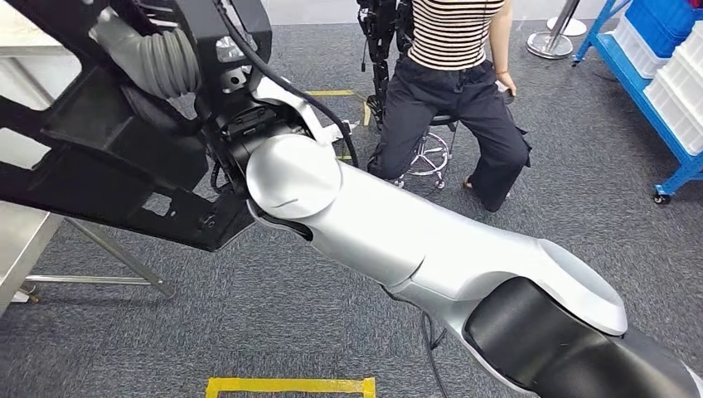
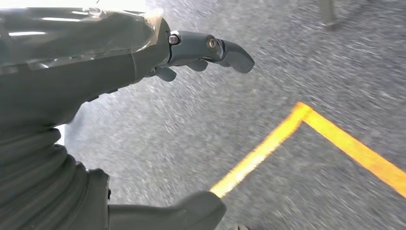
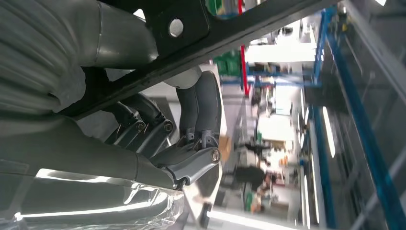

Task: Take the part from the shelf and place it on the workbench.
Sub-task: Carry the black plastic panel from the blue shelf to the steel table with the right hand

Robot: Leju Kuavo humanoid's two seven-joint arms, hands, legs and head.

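The right arm (image 1: 431,249) reaches up and across the head view from lower right to upper left, its silver shell ending at a round joint, beyond which the grey ribbed wrist cover sits against a large black part (image 1: 108,166). In the right wrist view the right hand (image 3: 191,129) grips that black part (image 3: 201,38), dark fingers curled around its flat bar and the thumb lying above it. The part is held up in the air, above the grey carpet (image 1: 249,315) and beside the corner of a metal desk (image 1: 21,249).

The left hand (image 2: 201,50) hangs over the carpet near a yellow floor line (image 2: 287,139), fingers and thumb apart, holding nothing.

A seated person (image 1: 456,91) is behind, and a blue shelf (image 1: 655,91) stands at the right.
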